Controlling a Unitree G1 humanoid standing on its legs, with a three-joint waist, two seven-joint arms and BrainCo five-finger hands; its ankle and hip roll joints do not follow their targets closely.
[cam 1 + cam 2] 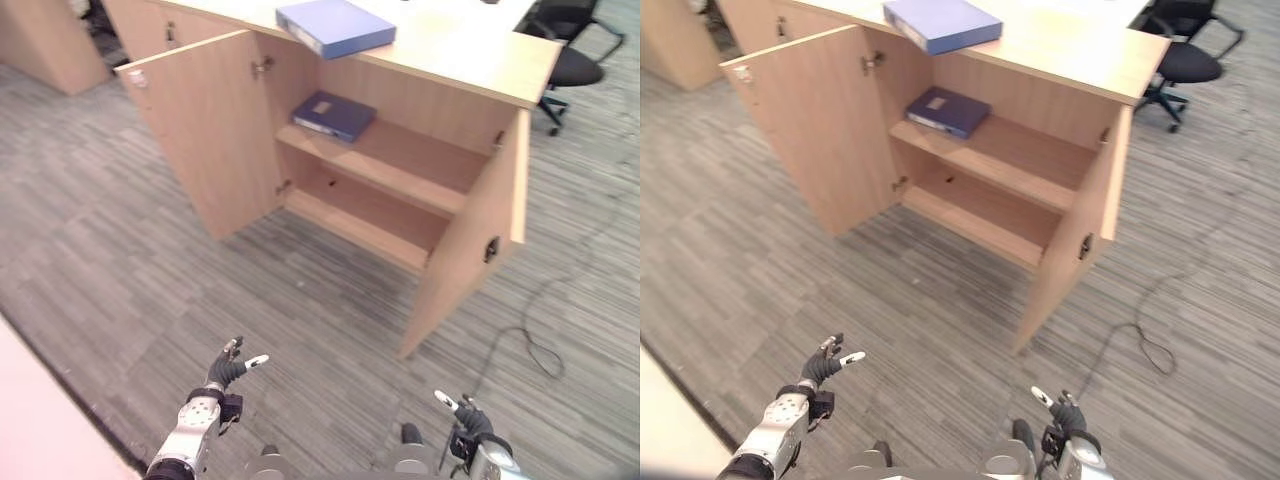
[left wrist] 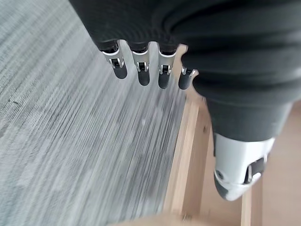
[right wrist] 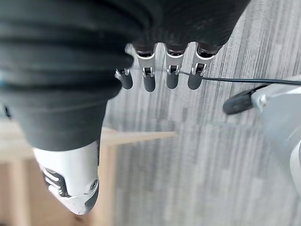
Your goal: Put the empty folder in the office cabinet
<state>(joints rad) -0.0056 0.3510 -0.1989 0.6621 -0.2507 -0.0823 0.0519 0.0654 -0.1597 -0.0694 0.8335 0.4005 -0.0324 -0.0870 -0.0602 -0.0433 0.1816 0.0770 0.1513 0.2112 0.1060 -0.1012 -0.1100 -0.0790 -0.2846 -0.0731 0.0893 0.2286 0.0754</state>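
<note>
A light wood office cabinet (image 1: pixel 455 70) stands ahead with both doors swung wide. One blue folder (image 1: pixel 335 26) lies flat on its top. A second, darker blue folder (image 1: pixel 333 115) lies on the upper shelf (image 1: pixel 400 165) at its left end. The lower shelf (image 1: pixel 370 222) is bare. My left hand (image 1: pixel 228 369) hangs low at the bottom left, far from the cabinet, fingers straight and holding nothing. My right hand (image 1: pixel 468 420) sits at the bottom right, also open and empty. Their wrist views show straight fingers (image 2: pixel 141 70) and fingers (image 3: pixel 160 75) over grey carpet.
The left cabinet door (image 1: pixel 205 130) and right door (image 1: pixel 480 235) jut out toward me. A black office chair (image 1: pixel 570 55) stands at the back right. A thin black cable (image 1: pixel 540 340) lies on the carpet right of the cabinet. A pale surface edge (image 1: pixel 40 420) borders the lower left.
</note>
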